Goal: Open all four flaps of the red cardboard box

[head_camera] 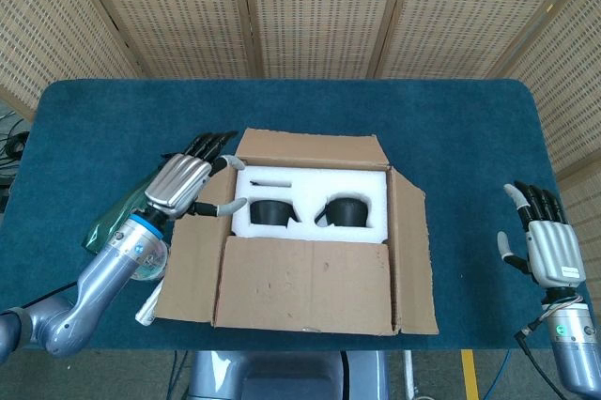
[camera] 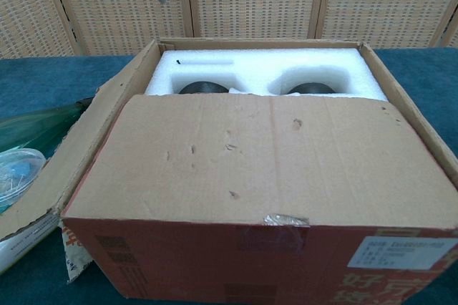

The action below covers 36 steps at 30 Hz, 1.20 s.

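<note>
Blue table [head_camera: 451,118]: cardboard box [head_camera: 310,273], green bottle [head_camera: 111,222].

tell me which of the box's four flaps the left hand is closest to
The left side flap. The left hand hovers over its far end, fingers spread, while the far flap, near flap and right side flap lie farther off.
</note>
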Each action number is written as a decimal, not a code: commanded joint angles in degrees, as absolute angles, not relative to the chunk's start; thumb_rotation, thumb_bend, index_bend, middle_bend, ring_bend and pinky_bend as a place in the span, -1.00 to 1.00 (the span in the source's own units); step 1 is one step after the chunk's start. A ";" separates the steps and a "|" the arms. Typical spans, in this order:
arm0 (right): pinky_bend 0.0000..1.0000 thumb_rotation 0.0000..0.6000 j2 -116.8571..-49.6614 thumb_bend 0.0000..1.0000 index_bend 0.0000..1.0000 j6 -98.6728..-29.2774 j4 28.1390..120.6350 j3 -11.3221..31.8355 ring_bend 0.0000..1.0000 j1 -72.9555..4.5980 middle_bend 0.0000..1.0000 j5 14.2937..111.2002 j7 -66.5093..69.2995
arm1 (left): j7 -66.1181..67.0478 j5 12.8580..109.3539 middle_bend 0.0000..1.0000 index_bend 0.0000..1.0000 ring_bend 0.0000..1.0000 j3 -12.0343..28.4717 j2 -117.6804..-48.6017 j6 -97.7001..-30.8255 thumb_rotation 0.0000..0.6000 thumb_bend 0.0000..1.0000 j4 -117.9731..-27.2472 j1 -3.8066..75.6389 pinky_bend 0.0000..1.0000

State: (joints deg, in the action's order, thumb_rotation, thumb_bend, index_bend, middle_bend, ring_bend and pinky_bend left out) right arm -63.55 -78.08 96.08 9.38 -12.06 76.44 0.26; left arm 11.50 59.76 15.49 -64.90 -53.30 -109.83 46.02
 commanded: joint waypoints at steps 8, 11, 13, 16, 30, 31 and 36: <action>-1.00 1.00 -63.56 0.03 -0.82 -78.45 96.02 9.33 -1.00 -11.67 -0.86 76.36 0.49 | 3.99 66.17 -1.00 -0.34 -1.00 11.88 -64.22 -49.42 -0.84 -0.63 -111.61 44.05 -1.00; -1.00 1.00 -63.48 0.03 -0.82 -78.71 96.01 9.33 -1.00 -11.48 -0.86 76.38 0.63 | 3.64 66.88 -1.00 -0.32 -1.00 11.38 -64.35 -49.26 -0.87 -0.68 -111.79 43.94 -1.00; -1.00 1.00 -63.41 0.03 -0.82 -78.79 96.03 9.37 -1.00 -11.41 -0.86 76.35 0.72 | 3.65 67.19 -1.00 -0.31 -1.00 10.96 -64.40 -49.04 -0.89 -0.69 -111.88 43.91 -1.00; -1.00 1.00 -63.36 0.03 -0.82 -78.86 95.86 9.34 -1.00 -11.22 -0.86 76.26 1.00 | 4.17 67.71 -1.00 -0.30 -1.00 10.13 -64.85 -48.72 -0.91 -0.71 -111.66 43.99 -1.00; -1.00 1.00 -63.30 0.03 -0.82 -78.69 94.87 9.32 -1.00 -10.82 -0.86 76.13 2.61 | 11.68 66.78 -1.00 -0.29 -1.00 8.08 -67.07 -49.13 -0.92 -0.75 -112.50 45.66 -1.00; -1.00 1.00 -63.29 0.03 -0.82 -78.69 94.80 9.34 -1.00 -10.80 -0.86 76.12 2.73 | 12.15 66.57 -1.00 -0.29 -1.00 8.02 -67.24 -49.17 -0.92 -0.75 -112.56 45.80 -1.00; -1.00 1.00 -63.17 0.03 -0.82 -78.82 94.47 9.31 -1.00 -10.58 -0.86 76.21 3.30 | 15.07 65.50 -1.00 -0.29 -1.00 7.89 -68.22 -49.83 -0.92 -0.75 -112.86 46.57 -1.00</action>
State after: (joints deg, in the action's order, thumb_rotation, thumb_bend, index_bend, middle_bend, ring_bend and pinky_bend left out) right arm -63.19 -78.81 94.53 9.32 -10.61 76.19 3.24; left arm 14.15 65.88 7.98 -67.80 -49.50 -112.74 46.23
